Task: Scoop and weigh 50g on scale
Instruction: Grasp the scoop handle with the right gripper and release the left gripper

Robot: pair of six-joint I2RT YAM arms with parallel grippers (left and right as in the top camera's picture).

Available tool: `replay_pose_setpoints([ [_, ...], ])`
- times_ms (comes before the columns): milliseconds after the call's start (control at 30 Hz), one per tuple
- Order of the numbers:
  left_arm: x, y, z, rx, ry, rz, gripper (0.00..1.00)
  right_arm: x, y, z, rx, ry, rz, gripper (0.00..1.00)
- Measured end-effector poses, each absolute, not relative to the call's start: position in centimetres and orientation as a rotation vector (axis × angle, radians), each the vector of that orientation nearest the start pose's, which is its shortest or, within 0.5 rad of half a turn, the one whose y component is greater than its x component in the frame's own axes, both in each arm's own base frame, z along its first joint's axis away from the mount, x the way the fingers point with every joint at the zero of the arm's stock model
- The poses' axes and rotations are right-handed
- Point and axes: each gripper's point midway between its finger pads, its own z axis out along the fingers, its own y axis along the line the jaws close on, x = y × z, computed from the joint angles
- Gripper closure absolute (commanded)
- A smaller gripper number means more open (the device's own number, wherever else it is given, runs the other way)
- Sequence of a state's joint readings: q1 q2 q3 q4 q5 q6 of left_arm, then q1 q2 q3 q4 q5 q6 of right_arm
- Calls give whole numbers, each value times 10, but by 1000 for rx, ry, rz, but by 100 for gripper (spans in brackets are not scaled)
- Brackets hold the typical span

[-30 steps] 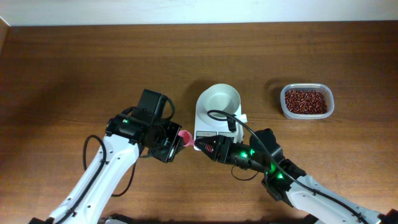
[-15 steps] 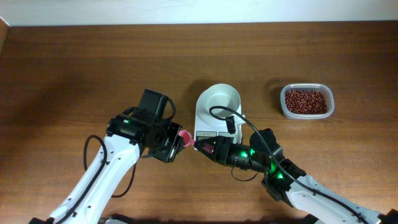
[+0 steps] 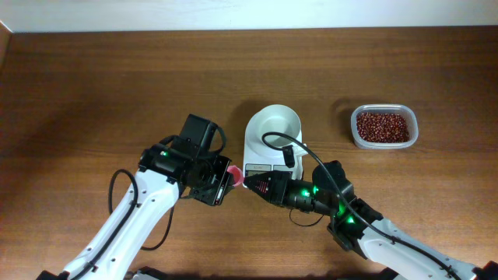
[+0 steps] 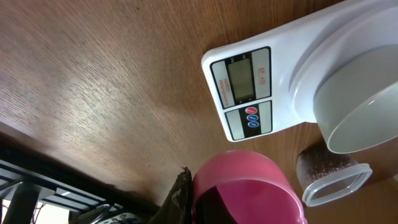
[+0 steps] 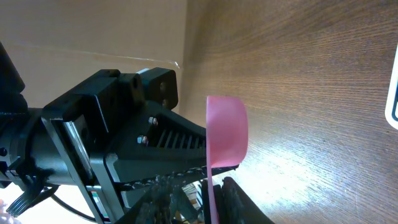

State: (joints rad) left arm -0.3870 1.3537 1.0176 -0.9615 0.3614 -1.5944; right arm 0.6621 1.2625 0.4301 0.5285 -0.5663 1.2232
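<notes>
A pink scoop hangs between both grippers, just left of the white scale. The scale's round bowl holds nothing. My left gripper is shut on the scoop; in the left wrist view its pink cup fills the bottom, a dark finger against its side. My right gripper reaches in from the right. In the right wrist view the scoop is edge-on. Its thin handle runs down between my right fingers, with a slim gap on one side. The red-brown beans lie heaped in a tub.
The clear plastic tub stands at the back right, apart from the scale. The scale's display and red and blue buttons face the front. My left arm's black body looms close in front of the right wrist camera.
My left gripper has shifted slightly right with the scoop, nearer the right gripper. The right jaws have narrowed around the scoop's handle.
</notes>
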Motion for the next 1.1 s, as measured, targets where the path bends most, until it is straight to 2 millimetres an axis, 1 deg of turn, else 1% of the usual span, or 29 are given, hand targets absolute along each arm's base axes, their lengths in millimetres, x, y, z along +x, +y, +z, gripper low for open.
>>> replay_pose_setpoints([
  [233,228,-159,119,-1785,2707,-660,100,224,293,158,153,2275,1707,73],
  [400,228,-159,120,-1786,2707,-659,100,224,293,157,155,2277,1706,82],
  [500,228,-158,120,-1784,2706,-661,100,224,293,156,160,2283,1704,91],
  [567,227,-158,120,-1786,2706,-657,100,224,293,154,159,2288,1700,96],
  [633,227,-158,120,-1787,2706,-653,100,224,293,154,161,2291,1698,96],
  [667,227,-158,120,-1787,2705,-653,97,224,293,153,162,2294,1696,96],
  [767,226,-157,120,-1801,2702,-648,73,223,293,152,113,2288,1672,96],
  [867,225,-156,119,-1806,2703,-633,58,223,293,152,0,2252,1622,96],
  [967,225,-156,119,-1809,2699,-629,34,222,292,149,-118,2229,1557,96],
  [1000,226,-155,119,-1813,2695,-628,23,221,291,146,-144,2235,1536,96],
  [1067,225,-155,118,-1811,2697,-624,13,221,288,135,-178,2265,1475,96],
  [1100,225,-155,118,-1811,2697,-621,13,223,283,129,-181,2282,1440,96],
])
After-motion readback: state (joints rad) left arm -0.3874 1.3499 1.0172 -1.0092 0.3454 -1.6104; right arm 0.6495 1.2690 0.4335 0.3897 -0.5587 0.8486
